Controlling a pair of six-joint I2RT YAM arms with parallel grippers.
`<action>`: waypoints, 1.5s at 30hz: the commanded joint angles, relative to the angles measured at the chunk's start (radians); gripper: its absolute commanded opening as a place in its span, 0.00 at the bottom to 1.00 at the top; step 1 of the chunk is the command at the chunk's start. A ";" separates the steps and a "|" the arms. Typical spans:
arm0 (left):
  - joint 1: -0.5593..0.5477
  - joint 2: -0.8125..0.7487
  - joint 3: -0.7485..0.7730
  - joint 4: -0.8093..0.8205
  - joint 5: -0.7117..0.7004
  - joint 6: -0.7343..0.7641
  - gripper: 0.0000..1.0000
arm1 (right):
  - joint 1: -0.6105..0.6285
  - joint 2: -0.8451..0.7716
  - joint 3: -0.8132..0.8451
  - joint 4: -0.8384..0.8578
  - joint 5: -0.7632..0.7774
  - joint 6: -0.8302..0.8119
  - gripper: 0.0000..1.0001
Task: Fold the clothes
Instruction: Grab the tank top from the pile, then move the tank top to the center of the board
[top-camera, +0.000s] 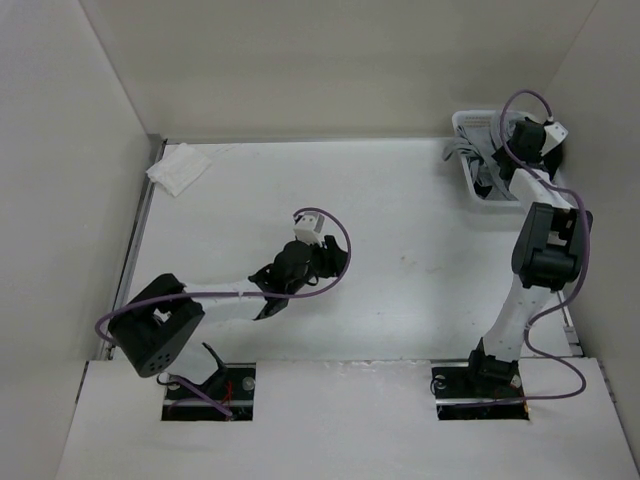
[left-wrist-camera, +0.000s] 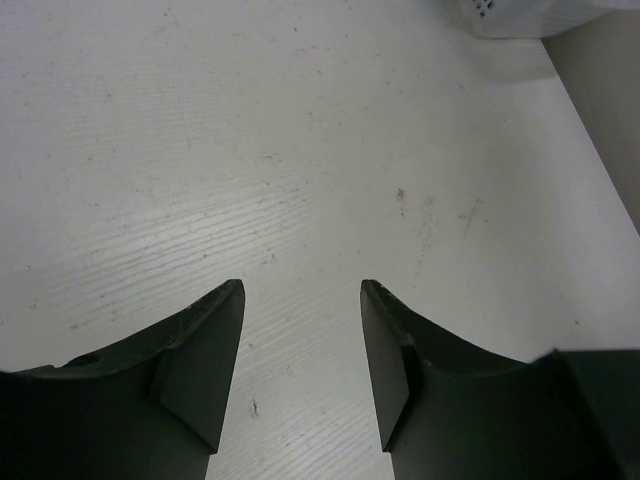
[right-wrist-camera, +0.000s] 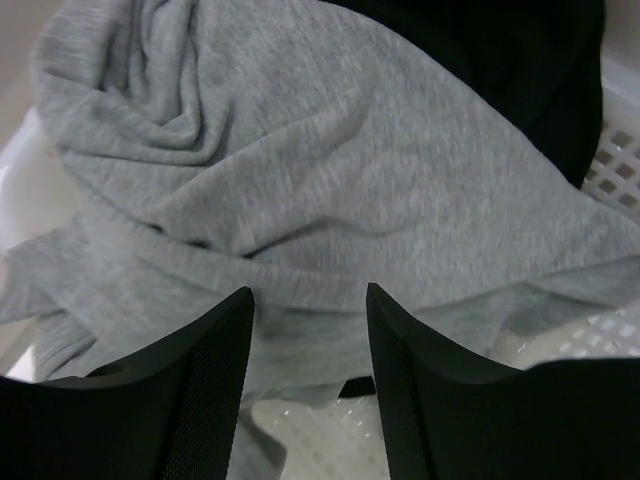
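The clothes (right-wrist-camera: 300, 170), a plain light-grey knit garment, lie crumpled in a white basket (right-wrist-camera: 620, 160) at the table's far right. In the top view much of the grey cloth shows beside the arm. My right gripper (right-wrist-camera: 308, 295) hovers just over the garment's near folds, open, with cloth below the jaws but nothing pinched between them. From above, the right gripper (top-camera: 512, 155) reaches into the basket (top-camera: 470, 120). My left gripper (left-wrist-camera: 302, 290) stands open over bare table, holding nothing; the top view puts the left gripper (top-camera: 328, 262) near the middle.
A black garment (right-wrist-camera: 520, 60) lies under and behind the grey one in the basket. A small white cloth (top-camera: 178, 168) rests at the far left corner of the table (top-camera: 400, 300). Walls enclose the table on the left, back and right.
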 joint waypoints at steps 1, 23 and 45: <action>0.009 0.019 0.004 0.066 0.026 -0.006 0.49 | -0.029 0.045 0.098 0.032 -0.065 -0.095 0.55; 0.026 0.045 0.026 0.077 0.050 -0.018 0.48 | 0.199 -0.667 -0.163 0.201 -0.093 -0.109 0.00; 0.603 -0.558 -0.232 -0.258 0.022 -0.330 0.47 | 0.663 -0.912 -0.447 0.441 -0.458 0.129 0.02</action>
